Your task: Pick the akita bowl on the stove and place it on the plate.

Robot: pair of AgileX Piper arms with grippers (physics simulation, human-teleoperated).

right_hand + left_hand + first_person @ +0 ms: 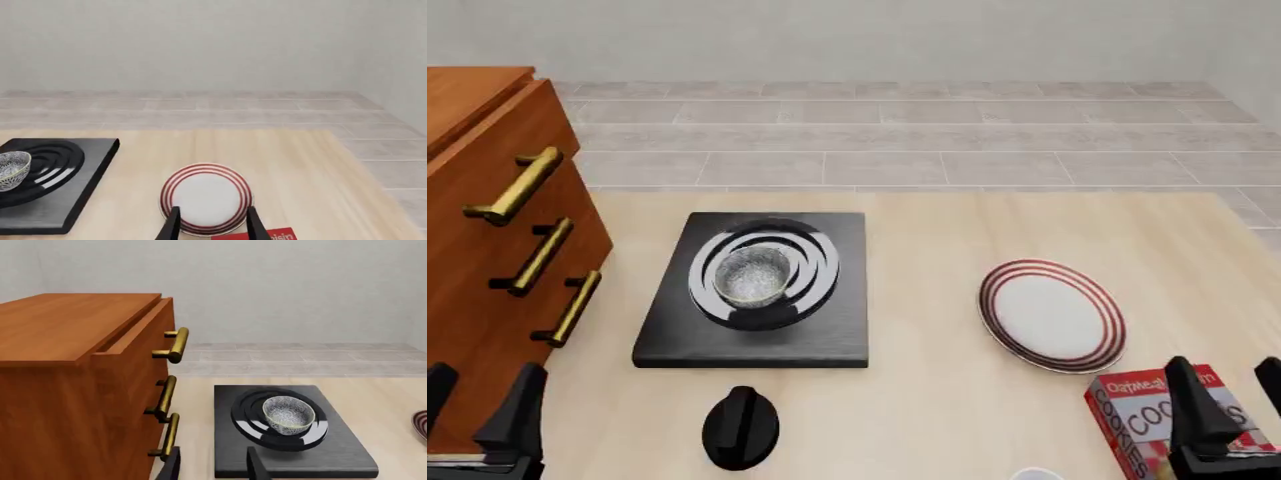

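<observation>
The akita bowl (754,276) sits upright at the centre of the stove (757,334), on its concentric rings, with nothing touching it. The left claw (478,400) hangs low at the near left corner of the counter (934,400), its two dark fingers spread apart and holding nothing; the bowl lies ahead of it and off to its right, well apart, with the near edge of the stove between them. In the left wrist view the same fingers (255,466) frame the near rim of the stove (293,460), and the bowl (289,414) stands beyond the fingertips, a little to one side of their line. The right claw (1228,395) is at the near right corner, fingers likewise apart and empty; the bowl is far off to its left and ahead. The plate (1052,315) lies flat on the counter just ahead of the right claw and slightly to its left, well apart from the stove. A cookie box (1154,420) rests directly beside the right claw, touching or nearly touching the plate's near edge. A black knob (741,427) lies on the counter near the stove's front edge, to the right of the left claw. A wooden drawer cabinet (494,230) with brass handles stands close beside the left claw, ahead of it on its left.
</observation>
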